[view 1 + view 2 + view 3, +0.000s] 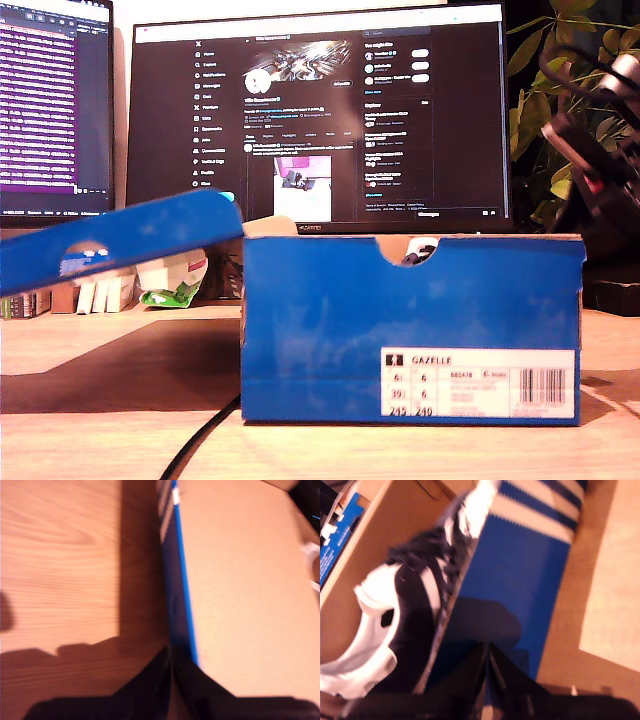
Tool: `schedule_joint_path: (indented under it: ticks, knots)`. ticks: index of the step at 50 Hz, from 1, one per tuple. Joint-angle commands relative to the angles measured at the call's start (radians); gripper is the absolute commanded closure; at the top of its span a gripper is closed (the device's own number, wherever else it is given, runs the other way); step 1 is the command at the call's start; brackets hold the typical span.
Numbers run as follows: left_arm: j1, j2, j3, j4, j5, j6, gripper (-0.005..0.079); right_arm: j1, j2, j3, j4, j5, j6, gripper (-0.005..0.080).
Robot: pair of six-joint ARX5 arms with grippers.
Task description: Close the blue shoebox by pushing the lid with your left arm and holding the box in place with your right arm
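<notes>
The blue shoebox [410, 330] sits on the wooden desk [90, 410], label facing the exterior camera. Its lid [120, 240] is propped open, angled out to the exterior view's left. A shoe [405, 610] is seen inside. Two monitors [320, 110] stand behind, a plant [545, 110] at the exterior view's right, and a black cable [205, 435] runs along the desk in front. My first gripper [170, 680] is seen at the lid's edge, my second gripper [487, 680] at the box's blue side wall; both views are blurred, so jaw state cannot be told.
</notes>
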State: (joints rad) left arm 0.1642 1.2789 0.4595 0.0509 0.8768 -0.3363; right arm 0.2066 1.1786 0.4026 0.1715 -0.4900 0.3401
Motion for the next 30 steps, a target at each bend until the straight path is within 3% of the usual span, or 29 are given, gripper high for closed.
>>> schedule_joint_path:
  ticks: [1, 15, 30]
  knots:
    - [-0.023, 0.005, 0.037, 0.009, 0.063, 0.003, 0.0761, 0.029, 0.004, 0.021, 0.012, -0.026, 0.004, 0.0763]
    - [-0.04, 0.003, 0.13, -0.002, 0.191, -0.035, 0.0761, 0.029, 0.004, 0.021, -0.008, -0.035, 0.003, 0.0763]
    - [-0.145, -0.005, 0.198, 0.0, 0.267, -0.084, 0.0761, 0.056, 0.004, 0.021, -0.008, -0.053, 0.001, 0.0763]
